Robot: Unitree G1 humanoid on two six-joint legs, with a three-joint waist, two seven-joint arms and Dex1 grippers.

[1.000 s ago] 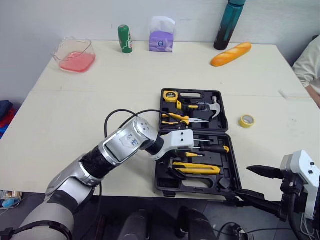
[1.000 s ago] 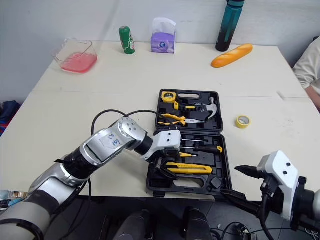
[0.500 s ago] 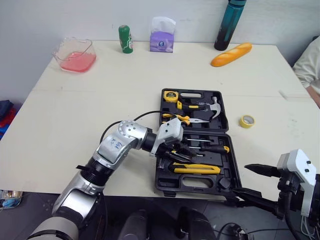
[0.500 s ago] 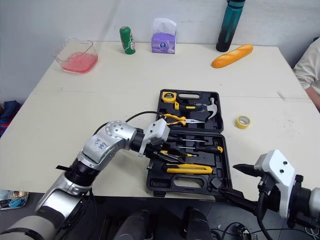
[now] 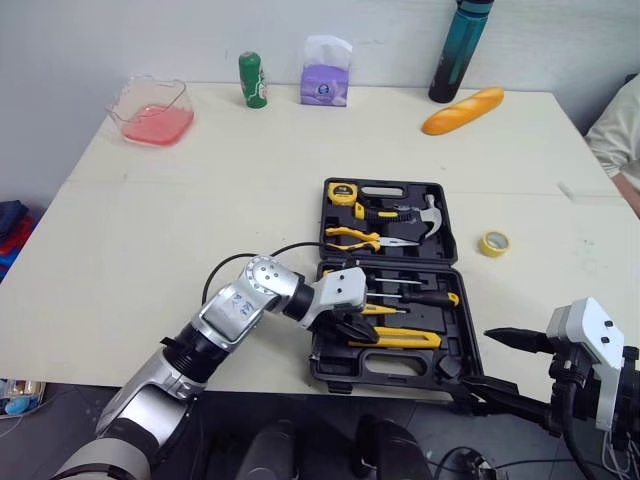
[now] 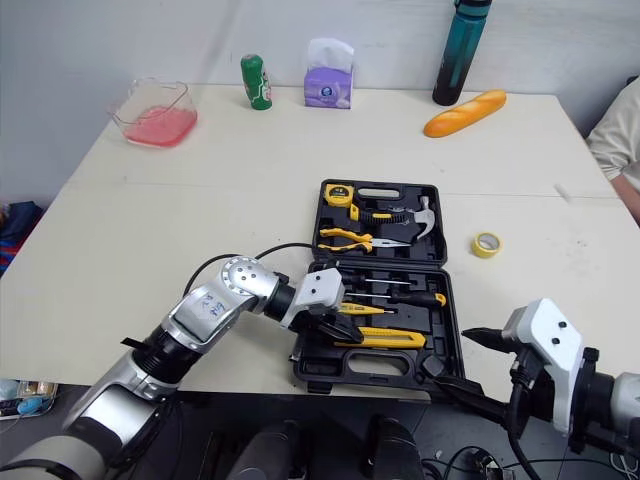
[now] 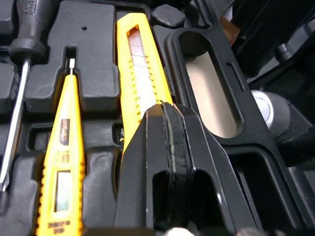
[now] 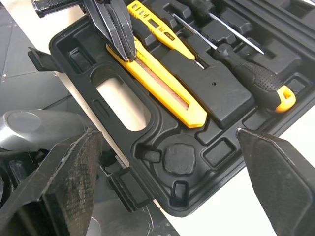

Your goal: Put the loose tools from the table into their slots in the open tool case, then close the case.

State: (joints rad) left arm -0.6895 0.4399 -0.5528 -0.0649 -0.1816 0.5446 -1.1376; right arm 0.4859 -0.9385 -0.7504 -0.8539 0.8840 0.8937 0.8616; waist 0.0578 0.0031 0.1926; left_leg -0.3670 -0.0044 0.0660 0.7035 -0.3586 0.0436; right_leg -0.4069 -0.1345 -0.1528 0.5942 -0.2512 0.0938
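The black tool case [image 5: 325, 372] lies open near the table's front edge. Its far half holds a tape measure [image 5: 342, 190], pliers and a hammer. Its near half holds screwdrivers, a yellow tester pen [image 7: 61, 162] and a yellow utility knife [image 5: 395, 340]. My left gripper [image 5: 352, 326] is shut with nothing between its fingers, and its tips [image 7: 165, 105] rest on the knife's left end. My right gripper [image 5: 478, 360] stands open just off the case's front right corner, above the table edge. A yellow tape roll [image 5: 493, 242] lies loose on the table to the right of the case.
Along the far edge stand a clear container with pink contents [image 5: 150, 110], a green can [image 5: 252, 78], a purple tissue pack [image 5: 325, 82], a teal bottle [image 5: 460, 50] and a bread loaf [image 5: 462, 108]. A person's sleeve [image 5: 622, 125] shows at the right edge.
My left gripper has gone from open to shut, turned at the wrist and come down onto the utility knife. The right gripper has barely moved and stays open.
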